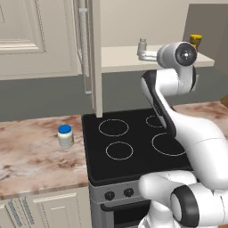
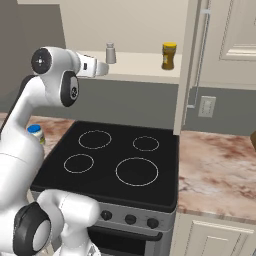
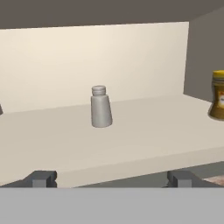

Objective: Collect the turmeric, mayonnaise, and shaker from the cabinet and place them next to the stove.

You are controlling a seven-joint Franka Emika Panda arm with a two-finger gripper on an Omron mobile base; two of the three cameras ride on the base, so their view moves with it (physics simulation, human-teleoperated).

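Observation:
The grey shaker stands upright on the open cabinet's beige shelf, straight ahead of my gripper, whose fingers are wide open with nothing between them and stop short of the shelf's front edge. In the base views the gripper hovers just in front of the shaker. The yellow-orange turmeric stands further right on the same shelf. The blue-lidded mayonnaise sits on the marble counter, left of the stove.
The cabinet door stands swung open, edge-on above the stove's back. Marble counter lies on both sides of the cooktop. A wall outlet is behind the right counter.

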